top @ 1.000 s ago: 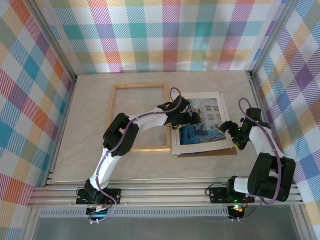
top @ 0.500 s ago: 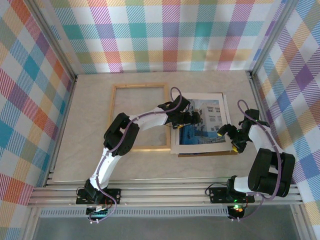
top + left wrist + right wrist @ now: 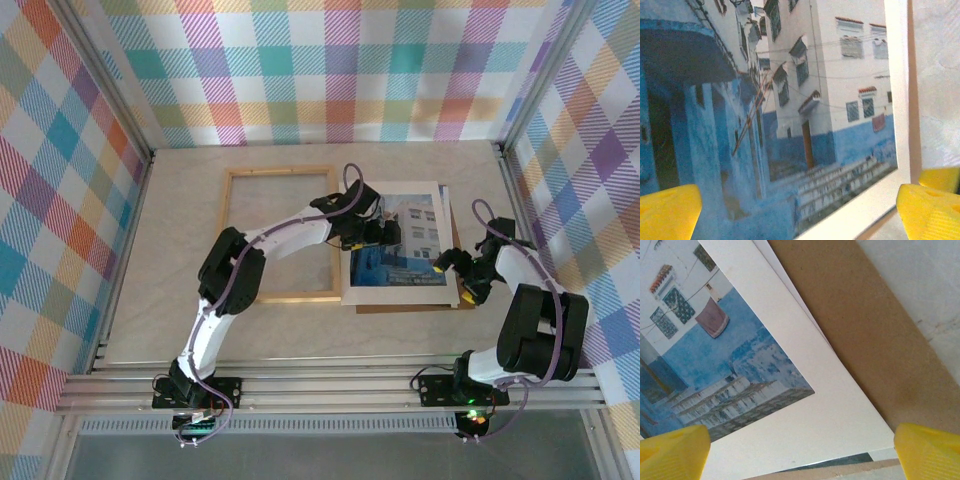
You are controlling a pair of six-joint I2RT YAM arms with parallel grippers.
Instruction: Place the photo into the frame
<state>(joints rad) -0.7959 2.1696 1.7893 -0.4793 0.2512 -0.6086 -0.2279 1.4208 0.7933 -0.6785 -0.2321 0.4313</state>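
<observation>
The frame (image 3: 280,172) lay flat on the desk (image 3: 180,250) with nothing inside it, so we judged the task not yet done. The photo (image 3: 405,245) sat face up just right of the frame, bordered by a white mat (image 3: 400,296) on a brown board (image 3: 865,330). The stack was slightly fanned, and the board peeked out on the side away from the frame.

The left arm reached across the frame's right rail. Its jaws hung spread wide over the part of the photo nearer the frame, pinching nothing, and its yellow tips (image 3: 670,210) stood well apart with the print between them. The right jaws were also spread wide and empty at the stack's edge farthest from the frame. The mat's corner and the board showed between their tips (image 3: 927,450).

We took this flanking as deliberate: one arm to steady the stack, the other to work at an edge. A thin print lying flat gives little to grip, so we expected that the photo would first need separating from the mat and board.
</observation>
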